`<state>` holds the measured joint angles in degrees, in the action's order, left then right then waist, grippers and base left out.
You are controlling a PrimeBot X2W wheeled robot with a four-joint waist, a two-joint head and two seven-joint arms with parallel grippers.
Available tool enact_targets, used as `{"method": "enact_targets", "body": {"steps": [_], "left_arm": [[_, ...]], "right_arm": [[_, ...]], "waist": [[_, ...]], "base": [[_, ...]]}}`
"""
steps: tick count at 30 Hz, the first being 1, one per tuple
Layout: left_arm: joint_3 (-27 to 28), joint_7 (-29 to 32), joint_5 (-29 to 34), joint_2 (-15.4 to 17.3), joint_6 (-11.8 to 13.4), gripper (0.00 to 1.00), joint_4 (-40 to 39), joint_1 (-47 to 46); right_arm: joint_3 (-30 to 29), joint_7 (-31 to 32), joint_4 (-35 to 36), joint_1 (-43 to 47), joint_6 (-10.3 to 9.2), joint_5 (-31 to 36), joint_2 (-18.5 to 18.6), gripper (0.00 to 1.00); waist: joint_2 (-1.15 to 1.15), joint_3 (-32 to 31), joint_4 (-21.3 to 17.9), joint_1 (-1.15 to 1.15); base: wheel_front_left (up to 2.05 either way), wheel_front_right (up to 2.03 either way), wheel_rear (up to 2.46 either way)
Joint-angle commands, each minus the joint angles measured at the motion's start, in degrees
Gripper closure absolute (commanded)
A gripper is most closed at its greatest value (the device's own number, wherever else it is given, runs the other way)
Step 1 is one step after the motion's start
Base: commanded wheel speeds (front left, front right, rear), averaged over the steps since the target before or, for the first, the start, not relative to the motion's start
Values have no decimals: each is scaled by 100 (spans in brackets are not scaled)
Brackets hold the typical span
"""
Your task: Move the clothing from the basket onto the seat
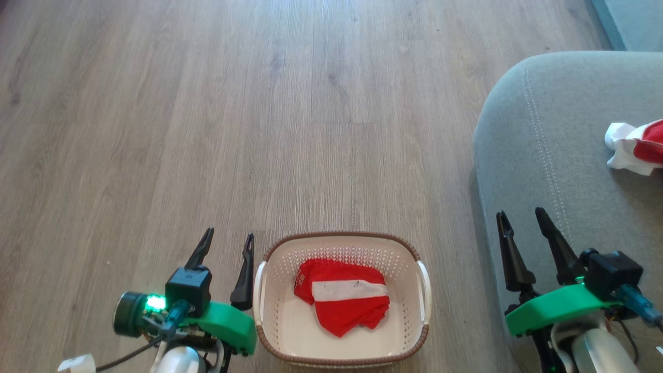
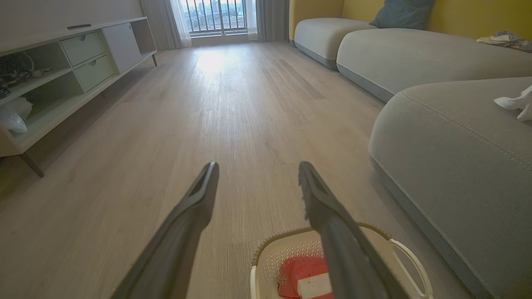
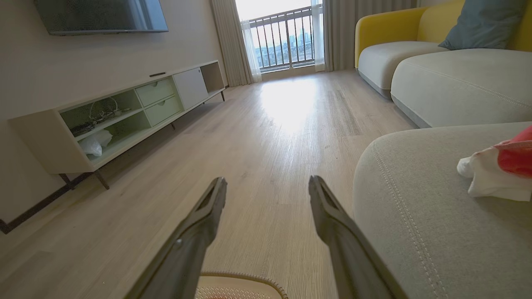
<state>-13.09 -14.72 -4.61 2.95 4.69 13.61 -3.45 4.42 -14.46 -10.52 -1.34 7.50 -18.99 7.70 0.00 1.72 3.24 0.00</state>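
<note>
In the basket (image 1: 295,336) we see one red garment (image 1: 344,305) with a white band, lying folded toward the far wall (the near part of the bottom is bare). The basket stands on the floor (image 1: 259,129), near the seat (image 1: 549,171) on its left. The other garment (image 1: 634,147) lies bunched on the seat. Our left gripper (image 1: 230,234) hangs just left of the basket, fingers apart and empty. Our right gripper (image 1: 519,212) hovers over the seat's near edge, fingers likewise apart, holding nothing.
</note>
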Motion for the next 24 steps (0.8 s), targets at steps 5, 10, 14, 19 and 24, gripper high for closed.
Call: {"method": "enact_targets", "body": {"steps": [5,10,14,19,24], "left_arm": [[58,-28,-162,-7,-172,0,-52,-304],[-102,-28,-142,-7,-402,0,410,-503],[-208,-28,-73,-7,-556,0,815,-853],[-261,-28,91,1,-699,0,1191,-1323],[-334,-28,319,139,-826,0,1657,-1755]], "right_arm": [[-336,-53,23,-270,-1,362,16,0],[-762,-53,-52,-513,-1,796,-172,0],[-951,-53,85,-766,-1,1064,-291,0],[-1047,-53,298,-1092,-1,1179,-393,0],[-870,-53,493,-1433,-1,1185,-454,0]], "waist": [[0,308,-84,0],[0,763,-198,0],[0,1375,-354,0],[0,2173,-620,0],[0,2947,-1011,0]], "base": [[0,0,0],[0,0,0],[0,0,0],[0,0,0],[0,0,0]]}}
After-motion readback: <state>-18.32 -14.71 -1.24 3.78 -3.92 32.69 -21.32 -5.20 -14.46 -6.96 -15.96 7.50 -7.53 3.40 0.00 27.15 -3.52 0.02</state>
